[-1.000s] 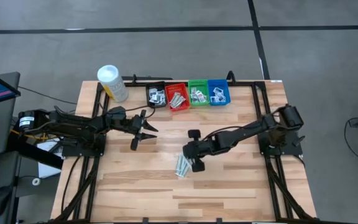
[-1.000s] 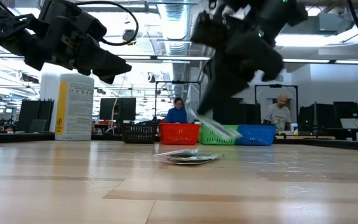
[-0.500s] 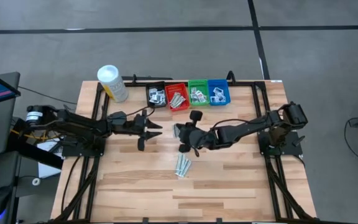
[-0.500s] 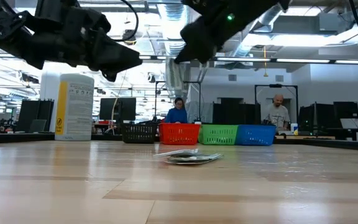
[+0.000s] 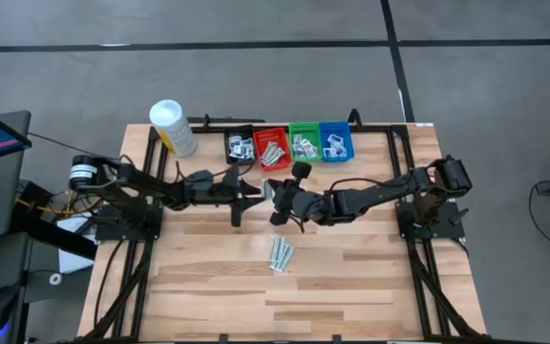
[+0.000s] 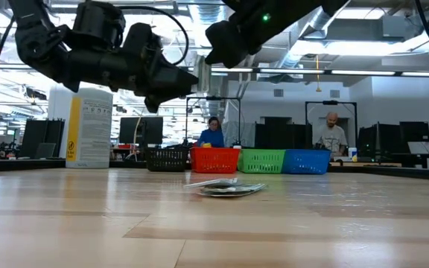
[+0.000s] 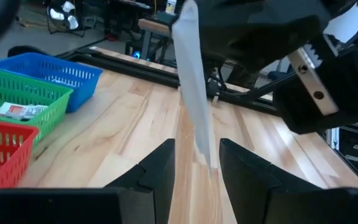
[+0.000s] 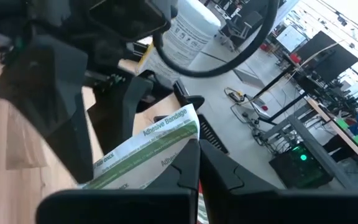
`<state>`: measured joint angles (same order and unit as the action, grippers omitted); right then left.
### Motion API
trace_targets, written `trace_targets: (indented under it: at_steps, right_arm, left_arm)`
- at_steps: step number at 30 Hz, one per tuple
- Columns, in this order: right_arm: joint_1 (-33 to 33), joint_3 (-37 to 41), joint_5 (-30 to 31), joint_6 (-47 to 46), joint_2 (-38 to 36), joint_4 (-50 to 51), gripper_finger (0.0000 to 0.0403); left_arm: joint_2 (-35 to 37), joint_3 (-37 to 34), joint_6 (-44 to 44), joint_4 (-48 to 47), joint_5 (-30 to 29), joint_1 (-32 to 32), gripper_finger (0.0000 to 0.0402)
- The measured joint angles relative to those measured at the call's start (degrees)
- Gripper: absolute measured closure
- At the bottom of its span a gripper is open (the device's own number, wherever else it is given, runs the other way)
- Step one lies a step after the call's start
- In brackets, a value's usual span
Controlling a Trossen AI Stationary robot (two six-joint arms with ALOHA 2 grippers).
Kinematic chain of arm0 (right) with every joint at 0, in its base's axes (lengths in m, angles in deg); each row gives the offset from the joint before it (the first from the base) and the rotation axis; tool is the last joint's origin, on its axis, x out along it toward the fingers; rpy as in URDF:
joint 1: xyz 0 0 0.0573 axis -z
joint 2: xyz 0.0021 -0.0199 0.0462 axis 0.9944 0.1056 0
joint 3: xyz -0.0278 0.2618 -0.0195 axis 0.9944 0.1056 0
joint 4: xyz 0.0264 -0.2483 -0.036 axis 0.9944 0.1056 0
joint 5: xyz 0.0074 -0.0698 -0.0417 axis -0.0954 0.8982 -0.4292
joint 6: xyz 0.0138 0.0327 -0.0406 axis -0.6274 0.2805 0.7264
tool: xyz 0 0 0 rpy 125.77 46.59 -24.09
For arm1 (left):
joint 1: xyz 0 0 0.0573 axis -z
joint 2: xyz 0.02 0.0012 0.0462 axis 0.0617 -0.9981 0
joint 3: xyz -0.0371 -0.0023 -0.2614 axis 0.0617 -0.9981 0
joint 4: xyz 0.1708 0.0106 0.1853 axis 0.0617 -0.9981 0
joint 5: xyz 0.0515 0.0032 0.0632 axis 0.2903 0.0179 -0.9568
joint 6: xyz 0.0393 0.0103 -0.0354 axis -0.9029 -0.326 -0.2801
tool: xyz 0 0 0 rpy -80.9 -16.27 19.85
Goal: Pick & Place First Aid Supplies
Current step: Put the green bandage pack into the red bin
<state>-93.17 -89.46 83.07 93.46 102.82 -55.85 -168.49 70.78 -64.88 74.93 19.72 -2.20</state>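
A pale-green wrapped bandage strip (image 7: 192,81) is held up in the air above the table's middle, with my right gripper (image 5: 277,191) shut on it. My left gripper (image 7: 197,148) faces it from the table's left, open. Its two fingers stand on either side of the strip's free end (image 7: 207,158); I cannot tell whether they touch it. More first aid supplies lie in a small pile (image 5: 280,254) flat on the wood, nearer the front edge. My right gripper pinches one end of the strip (image 8: 166,152) between its two fingers. They come nearly level from the table's right and lie across the strip. The strip hangs down from the fingertips in front of my left gripper, clear of the table.
Along the far edge stand a black bin (image 5: 240,146), a red bin (image 5: 273,148), a green bin (image 5: 305,143) and a blue bin (image 5: 335,142), each holding packets. A white canister (image 5: 173,127) stands far left. People sit in the room behind (image 6: 213,134).
My right gripper has risen from the pile with the strip, gone toward the far edge and tipped from pointing down to nearly level. The strip is lifted clear. My left gripper has gone toward the table's right until its fingers flank the strip's free end.
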Motion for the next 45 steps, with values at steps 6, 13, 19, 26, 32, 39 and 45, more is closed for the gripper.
trace_targets:
  at_steps: [6,13,19,26,32,39,45]
  right_arm:
    - [0.0,0.0,0.0,1.0,0.0,-1.4,0.0403]
    - [0.0,0.0,-1.8,1.0,0.0,-1.6,0.0403]
    - [0.0,0.0,-5.7,1.0,-0.1,-2.2,0.0403]
    - [-0.2,0.0,-6.3,3.6,-0.1,0.2,0.0358]
    - [-0.1,0.0,-3.4,3.8,-0.1,6.6,0.0276]
    - [0.7,0.0,-4.6,-5.1,-0.1,17.5,0.0226]
    - [2.3,3.5,-9.6,-14.0,-0.1,19.9,0.0233]
  left_arm:
    - [-1.3,0.5,0.1,0.0,-0.9,0.0,0.0276]
    - [-1.2,0.5,-2.3,0.7,-1.5,0.0,0.0300]
    - [-1.2,0.5,-3.9,0.9,-1.5,-1.3,0.0390]
    - [-1.2,0.5,-6.0,0.7,-1.8,-3.9,0.0397]
    - [-1.1,1.0,-8.7,0.5,-4.7,-8.0,0.0398]
    - [-3.7,6.1,-11.0,-2.5,-4.7,-13.7,0.0396]
    - [-12.0,15.1,-11.0,-7.0,-3.4,-17.9,0.0394]
